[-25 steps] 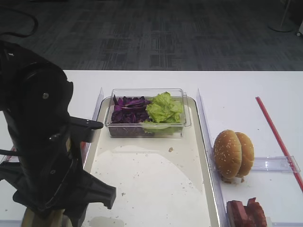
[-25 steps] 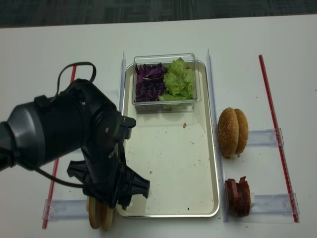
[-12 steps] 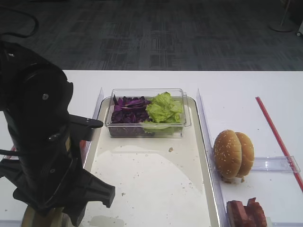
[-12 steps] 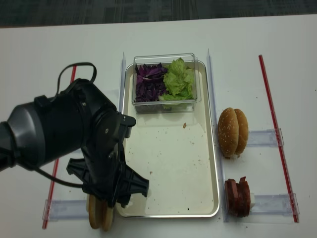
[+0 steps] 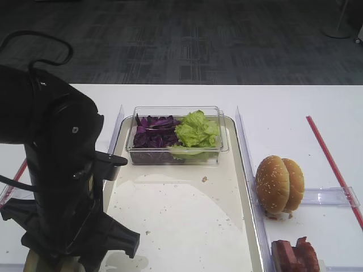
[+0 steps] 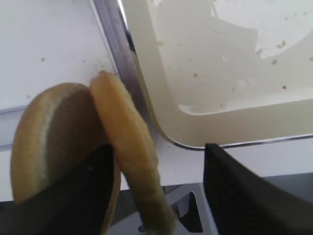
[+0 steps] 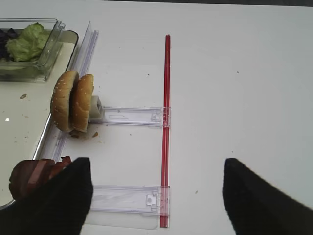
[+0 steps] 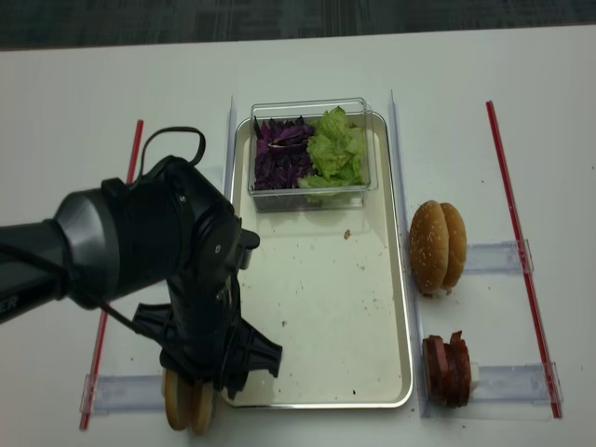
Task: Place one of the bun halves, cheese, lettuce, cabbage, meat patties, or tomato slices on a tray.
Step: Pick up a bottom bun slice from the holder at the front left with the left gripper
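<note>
exterior high: we see the left arm (image 5: 62, 181) filling the lower left, its gripper showing at the bottom of the frame. The tray (image 5: 187, 226) lies in the middle; a clear box (image 5: 176, 156) at its far end holds cabbage (image 5: 153, 131) on the left and lettuce (image 5: 197, 129) on the right. Two seeded buns (image 5: 279, 185) stand on edge right of the tray, meat (image 5: 295, 255) nearer the camera.

right wrist: we see the right gripper (image 7: 154, 200) with fingers (image 7: 58, 200) spread wide, nothing between them, hovering over the table (image 7: 234, 73) beside a red strip (image 7: 165, 127). Seeded buns and meat sit to the left.

left wrist: we see the left gripper (image 6: 159, 196) spread around one plain bun half (image 6: 129, 156) standing on edge. One finger (image 6: 244, 196) is apart from it; we cannot tell whether the other touches it. A second half (image 6: 46, 147) leans behind. Both are just outside the tray corner.

realsense high: we see the left arm over the bun halves (image 8: 186, 405), just left of the tray's near corner, none on the tray.
</note>
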Robot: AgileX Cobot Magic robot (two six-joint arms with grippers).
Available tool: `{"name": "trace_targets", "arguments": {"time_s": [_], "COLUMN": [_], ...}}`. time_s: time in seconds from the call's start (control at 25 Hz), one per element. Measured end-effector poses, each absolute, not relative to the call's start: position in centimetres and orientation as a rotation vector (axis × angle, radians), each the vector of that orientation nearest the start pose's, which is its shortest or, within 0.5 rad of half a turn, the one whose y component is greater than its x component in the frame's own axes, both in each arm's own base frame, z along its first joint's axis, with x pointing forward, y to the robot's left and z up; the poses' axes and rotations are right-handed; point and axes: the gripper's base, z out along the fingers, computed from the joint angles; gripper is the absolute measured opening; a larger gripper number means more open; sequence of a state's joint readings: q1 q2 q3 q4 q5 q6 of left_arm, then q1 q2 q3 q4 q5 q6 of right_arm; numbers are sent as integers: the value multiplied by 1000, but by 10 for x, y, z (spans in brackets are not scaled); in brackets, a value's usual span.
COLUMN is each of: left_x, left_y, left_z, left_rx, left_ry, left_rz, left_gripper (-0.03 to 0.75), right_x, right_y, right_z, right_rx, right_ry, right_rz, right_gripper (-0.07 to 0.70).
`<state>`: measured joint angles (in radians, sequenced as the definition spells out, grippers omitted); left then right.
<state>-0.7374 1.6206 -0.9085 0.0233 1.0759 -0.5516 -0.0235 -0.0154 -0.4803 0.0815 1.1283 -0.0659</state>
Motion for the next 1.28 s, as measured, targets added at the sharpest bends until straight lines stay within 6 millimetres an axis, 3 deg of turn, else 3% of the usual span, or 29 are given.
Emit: {"name": "trace_targets", "arguments": {"time_s": [0.16,0.4,0.8,1.28], "left_x": [192,193,194,194], "left_y": [-171,-169,-166,-165], "left_z": [184,184,184,186], "left_rx": [325,343,367,365], "left_ry": [3214,3202,3186,3196], "left_rz": [163,191,258,276], "left_gripper": [346,213,57,41], "right_x": [-8,-8,-8,-8], "right_y": [7,7,7,7], "right_z": [267,267,267,267], "right_rx": [-52,-52,-52,-52], "right_ry": [2113,2113,2113,2113], "right_rz": [45,45,45,45], "right_gripper": [571,571,571,571]}}
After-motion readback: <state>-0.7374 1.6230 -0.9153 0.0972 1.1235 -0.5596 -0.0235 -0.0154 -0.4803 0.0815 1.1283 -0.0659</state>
